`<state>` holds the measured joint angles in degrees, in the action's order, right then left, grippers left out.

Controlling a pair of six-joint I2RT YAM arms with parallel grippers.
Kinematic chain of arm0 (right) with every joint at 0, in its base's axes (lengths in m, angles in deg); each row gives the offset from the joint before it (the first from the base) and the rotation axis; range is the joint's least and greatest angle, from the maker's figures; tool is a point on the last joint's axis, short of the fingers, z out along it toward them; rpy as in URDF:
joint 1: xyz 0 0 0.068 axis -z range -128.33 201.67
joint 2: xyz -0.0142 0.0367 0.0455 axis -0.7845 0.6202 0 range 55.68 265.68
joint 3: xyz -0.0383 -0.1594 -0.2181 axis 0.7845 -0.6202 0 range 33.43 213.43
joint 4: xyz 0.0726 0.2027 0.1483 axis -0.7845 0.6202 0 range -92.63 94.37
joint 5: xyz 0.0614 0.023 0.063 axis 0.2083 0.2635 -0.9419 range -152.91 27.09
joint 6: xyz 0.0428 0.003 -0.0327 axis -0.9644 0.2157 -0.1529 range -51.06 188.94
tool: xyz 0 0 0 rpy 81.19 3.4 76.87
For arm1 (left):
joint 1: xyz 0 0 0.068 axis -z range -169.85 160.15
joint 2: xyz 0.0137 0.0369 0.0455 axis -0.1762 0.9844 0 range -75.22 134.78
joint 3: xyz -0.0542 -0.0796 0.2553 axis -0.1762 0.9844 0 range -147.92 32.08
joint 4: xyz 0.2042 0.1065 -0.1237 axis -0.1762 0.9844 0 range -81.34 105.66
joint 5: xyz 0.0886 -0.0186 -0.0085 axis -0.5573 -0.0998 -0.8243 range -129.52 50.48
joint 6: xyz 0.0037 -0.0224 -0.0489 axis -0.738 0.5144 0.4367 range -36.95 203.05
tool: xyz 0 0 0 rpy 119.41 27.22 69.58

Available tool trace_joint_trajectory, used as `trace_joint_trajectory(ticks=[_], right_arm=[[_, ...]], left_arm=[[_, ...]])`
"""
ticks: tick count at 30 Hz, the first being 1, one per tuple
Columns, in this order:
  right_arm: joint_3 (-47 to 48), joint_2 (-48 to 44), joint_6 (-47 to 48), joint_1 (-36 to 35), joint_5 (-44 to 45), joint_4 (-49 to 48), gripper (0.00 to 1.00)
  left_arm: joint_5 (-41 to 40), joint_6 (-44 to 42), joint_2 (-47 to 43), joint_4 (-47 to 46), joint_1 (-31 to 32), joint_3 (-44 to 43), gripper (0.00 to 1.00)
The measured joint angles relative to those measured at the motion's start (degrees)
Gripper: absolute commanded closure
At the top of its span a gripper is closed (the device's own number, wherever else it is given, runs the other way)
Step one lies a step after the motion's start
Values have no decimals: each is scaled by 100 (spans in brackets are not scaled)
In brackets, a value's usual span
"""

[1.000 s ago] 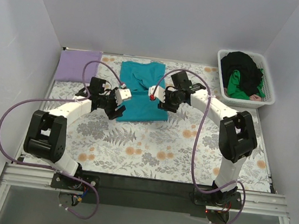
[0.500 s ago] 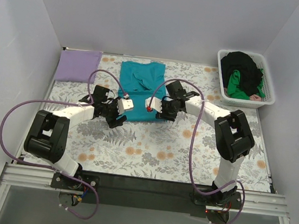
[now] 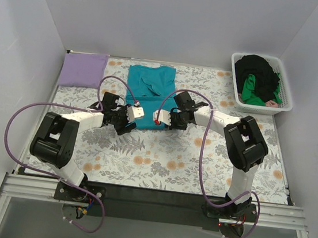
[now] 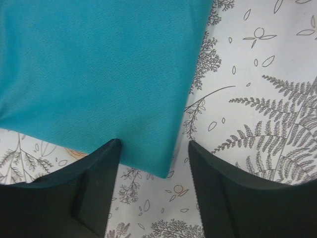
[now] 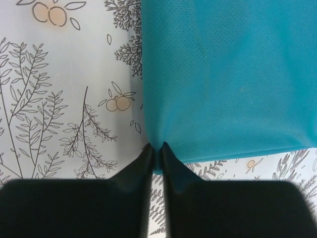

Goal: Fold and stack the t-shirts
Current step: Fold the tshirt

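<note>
A teal t-shirt [image 3: 151,89] lies partly folded at the back middle of the floral cloth. My left gripper [image 3: 128,124] is open at its near left corner; in the left wrist view [image 4: 153,166] the teal corner [image 4: 99,74] lies between the two dark fingers [image 4: 94,188], untouched. My right gripper [image 3: 163,122] is shut on the shirt's near right corner, and the right wrist view [image 5: 157,148] shows teal cloth [image 5: 228,74] pinched and puckered there. A folded lavender t-shirt [image 3: 84,69] lies at the back left. Black [image 3: 258,70] and bright green [image 3: 254,91] shirts fill the basket.
The white slatted basket [image 3: 262,108] stands at the back right, beside the right wall. The grey-and-orange floral cloth [image 3: 160,160] covers the table. White walls close in the left, back and right sides. Purple cables loop off both arms.
Both grippers have come down and nearer, from over the teal shirt to its near edge. The right gripper has shut on the near right corner. The left has settled round the near left corner.
</note>
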<state>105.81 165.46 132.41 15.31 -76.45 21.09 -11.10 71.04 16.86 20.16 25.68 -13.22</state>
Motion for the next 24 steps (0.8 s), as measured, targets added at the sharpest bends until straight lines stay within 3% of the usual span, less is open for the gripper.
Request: trace_joint_trajectory(ticks=[3, 7, 12, 16, 24], right_arm=[[-48, 0, -15, -4, 59, -127, 99], [-59, -2, -28, -4, 120, -188, 99], [-59, -50, -72, -4, 190, -125, 99], [70, -227, -173, 0, 188, 190, 99], [509, -1060, -411, 33, 118, 872, 99]], left_arm=[[-85, -92, 2, -188, 48, 72, 60], [-260, -212, 31, -313, 157, 96, 98], [-380, -236, -7, -179, 201, 31, 100], [-363, -186, -136, 448, 188, -435, 100], [-76, -240, -1110, 1676, 168, -992, 100]])
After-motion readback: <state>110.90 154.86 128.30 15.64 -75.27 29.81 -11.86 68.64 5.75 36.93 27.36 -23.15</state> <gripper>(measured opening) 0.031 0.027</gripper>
